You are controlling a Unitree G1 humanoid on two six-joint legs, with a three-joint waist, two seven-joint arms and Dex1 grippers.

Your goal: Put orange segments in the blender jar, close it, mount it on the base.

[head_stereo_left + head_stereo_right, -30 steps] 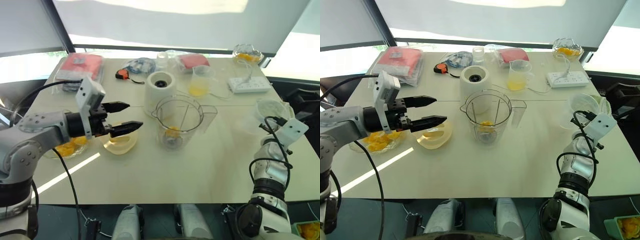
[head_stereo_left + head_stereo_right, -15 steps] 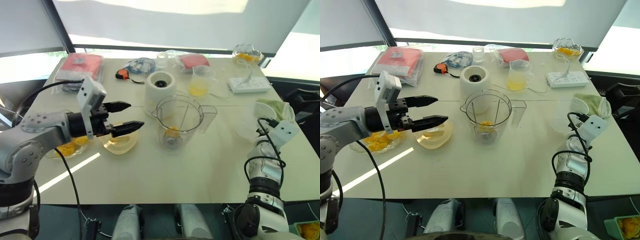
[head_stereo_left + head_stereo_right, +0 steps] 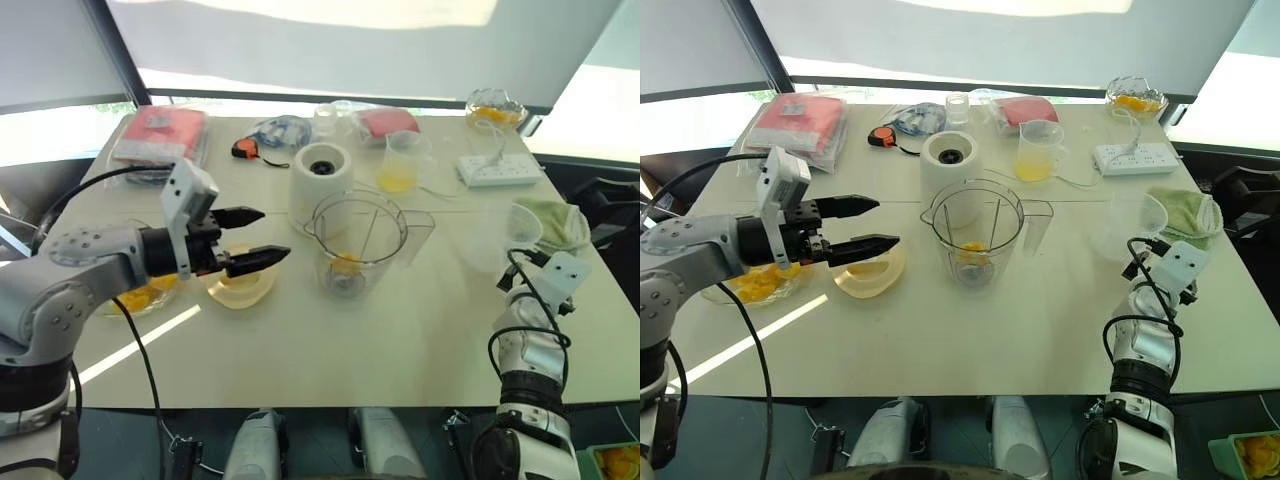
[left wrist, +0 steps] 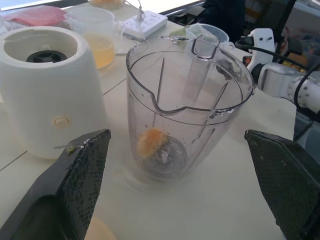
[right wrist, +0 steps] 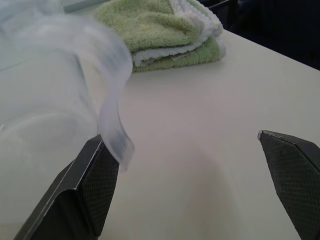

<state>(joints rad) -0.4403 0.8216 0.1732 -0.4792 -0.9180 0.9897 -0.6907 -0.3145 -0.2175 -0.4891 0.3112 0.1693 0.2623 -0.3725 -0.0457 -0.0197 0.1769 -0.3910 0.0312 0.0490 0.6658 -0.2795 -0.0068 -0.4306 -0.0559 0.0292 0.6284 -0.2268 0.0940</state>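
The clear blender jar [image 3: 358, 243] stands open-topped at mid-table, and one orange segment [image 4: 152, 142] lies by its blade. Just behind it on its left stands the white base [image 3: 321, 183]. More orange segments [image 3: 138, 296] lie in a shallow clear dish at the left. My left gripper [image 3: 268, 234] hovers open and empty to the left of the jar, pointing at it. My right gripper [image 5: 180, 137] is open and low by the table's right edge, with nothing between its fingers. A clear plastic cup [image 3: 492, 238] stands right beside one of its fingers.
A pale yellow round lid [image 3: 240, 286] lies under my left gripper. A folded green towel [image 3: 556, 222] is at the right edge. At the back are a measuring cup of yellow liquid [image 3: 400, 162], a power strip [image 3: 498, 168], red packets [image 3: 160, 130] and a glass bowl [image 3: 495, 105].
My right gripper has opened and let go of the clear cup, then sunk and drawn back a little. The cup now stands left of the towel. My left arm has kept still.
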